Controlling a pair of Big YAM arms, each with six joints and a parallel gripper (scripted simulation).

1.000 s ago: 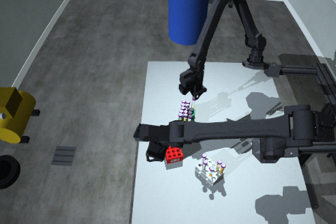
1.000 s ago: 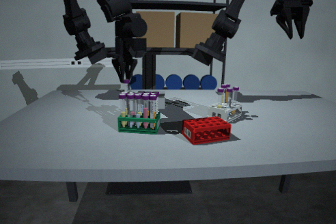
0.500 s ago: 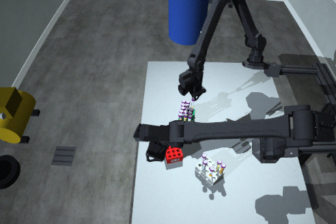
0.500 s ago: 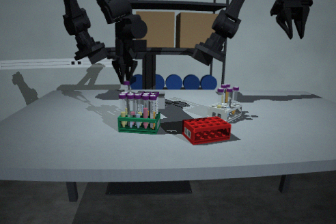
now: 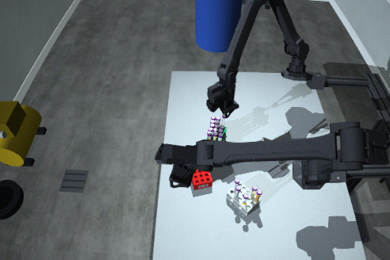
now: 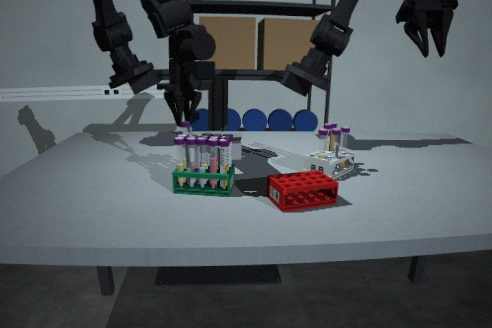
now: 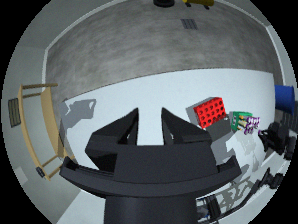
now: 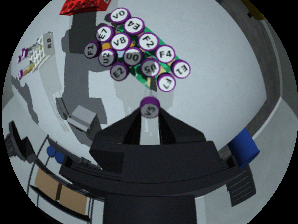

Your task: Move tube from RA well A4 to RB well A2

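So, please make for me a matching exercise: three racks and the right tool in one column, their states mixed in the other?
1. red rack
2. right tool
3. green rack
4. white rack

A. crowded with tubes
B. holds only a few tubes
C. holds no tube
D. shut on a purple-capped tube

Pairs: 1-C; 2-D; 3-A; 4-B

The two robot arms (image 5: 278,151) (image 5: 241,37) are dark, almost black, with long straight links and thick rounded joints. Each gripper (image 7: 150,112) (image 8: 150,111) is also dark, having two fingers of tapering, wedge-like shape, mounted before a wide body with a curved edge.
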